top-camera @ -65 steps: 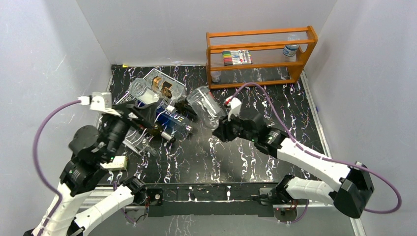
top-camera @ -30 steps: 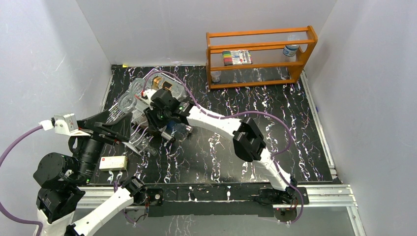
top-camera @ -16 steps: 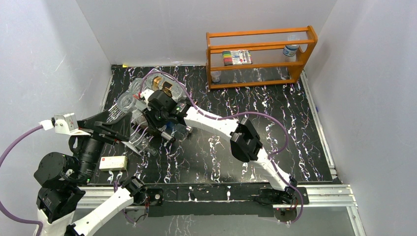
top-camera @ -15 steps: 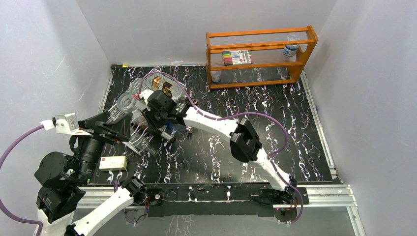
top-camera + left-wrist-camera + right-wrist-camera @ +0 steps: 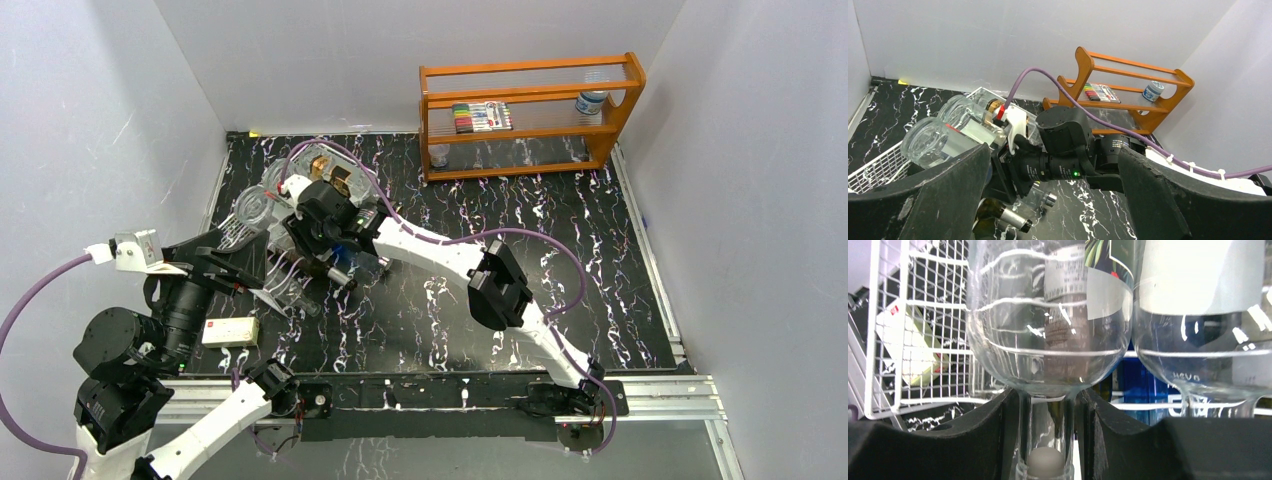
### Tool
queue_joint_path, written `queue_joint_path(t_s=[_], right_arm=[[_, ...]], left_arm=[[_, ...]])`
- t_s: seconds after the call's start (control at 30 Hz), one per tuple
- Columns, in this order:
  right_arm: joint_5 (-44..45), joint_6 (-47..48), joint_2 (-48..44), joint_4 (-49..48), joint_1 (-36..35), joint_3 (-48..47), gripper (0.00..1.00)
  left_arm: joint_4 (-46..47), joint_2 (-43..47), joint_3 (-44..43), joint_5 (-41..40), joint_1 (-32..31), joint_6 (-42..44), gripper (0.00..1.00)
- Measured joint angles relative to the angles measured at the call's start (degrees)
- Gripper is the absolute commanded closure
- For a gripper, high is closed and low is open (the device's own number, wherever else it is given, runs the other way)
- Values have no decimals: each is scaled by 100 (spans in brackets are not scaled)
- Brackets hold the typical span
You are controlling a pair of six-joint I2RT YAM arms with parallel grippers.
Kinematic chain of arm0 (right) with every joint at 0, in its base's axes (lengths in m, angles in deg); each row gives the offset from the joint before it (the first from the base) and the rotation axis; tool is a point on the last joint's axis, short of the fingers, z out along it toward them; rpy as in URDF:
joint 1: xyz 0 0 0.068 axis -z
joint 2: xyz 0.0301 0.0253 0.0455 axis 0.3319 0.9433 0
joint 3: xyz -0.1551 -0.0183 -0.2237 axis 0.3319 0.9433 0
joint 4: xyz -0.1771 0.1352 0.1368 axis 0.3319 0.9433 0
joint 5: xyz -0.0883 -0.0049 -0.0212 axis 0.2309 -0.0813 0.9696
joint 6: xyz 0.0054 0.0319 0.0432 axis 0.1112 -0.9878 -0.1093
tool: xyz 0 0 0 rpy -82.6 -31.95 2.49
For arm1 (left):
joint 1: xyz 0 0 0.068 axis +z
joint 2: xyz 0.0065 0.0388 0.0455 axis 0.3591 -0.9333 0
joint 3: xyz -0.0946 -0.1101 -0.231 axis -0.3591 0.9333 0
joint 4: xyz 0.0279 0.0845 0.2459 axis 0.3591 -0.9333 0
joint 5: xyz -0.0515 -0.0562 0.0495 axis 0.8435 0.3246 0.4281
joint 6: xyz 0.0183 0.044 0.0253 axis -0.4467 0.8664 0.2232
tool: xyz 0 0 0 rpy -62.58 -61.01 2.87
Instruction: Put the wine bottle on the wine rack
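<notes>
The white wire wine rack (image 5: 240,225) stands at the far left of the table and holds several bottles. My right gripper (image 5: 298,228) is opening around the neck of a clear glass wine bottle (image 5: 1048,315), which lies on the rack's upper tier with its base (image 5: 253,207) pointing left. In the right wrist view the fingers (image 5: 993,432) are on both sides of the neck, and my right gripper (image 5: 1048,407) is letting go of it. A second clear bottle (image 5: 1198,320) lies beside it. My left gripper (image 5: 235,262) is open and empty just near-left of the rack (image 5: 878,167).
A blue bottle (image 5: 1143,385) and a dark green bottle (image 5: 330,270) lie lower in the rack. A small white box (image 5: 230,330) lies on the table by the left arm. The orange wooden shelf (image 5: 530,115) stands at the far right. White walls enclose the table.
My right arm carried the clear bottle from the table's middle to the rack at the left, then nudged slightly further left. My left arm drew back from the rack.
</notes>
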Motion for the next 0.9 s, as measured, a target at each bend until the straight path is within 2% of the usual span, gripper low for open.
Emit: queue_joint_path(t_s=[0.37,0.5,0.57,0.9], right_arm=[[17,-109,-2,-221,-2,0,35],[-17,-155,-20,-249,-9,28,21],[-9,-164,-81,-343,-13,122,18],[264,-63,-922,-881,7,525,10]], left_arm=[[-83,0,0,-39,0,-42,2],[-127,0,0,-44,0,-42,2],[-129,0,0,-48,0,-42,2],[-199,-2,0,-85,0,-66,2]])
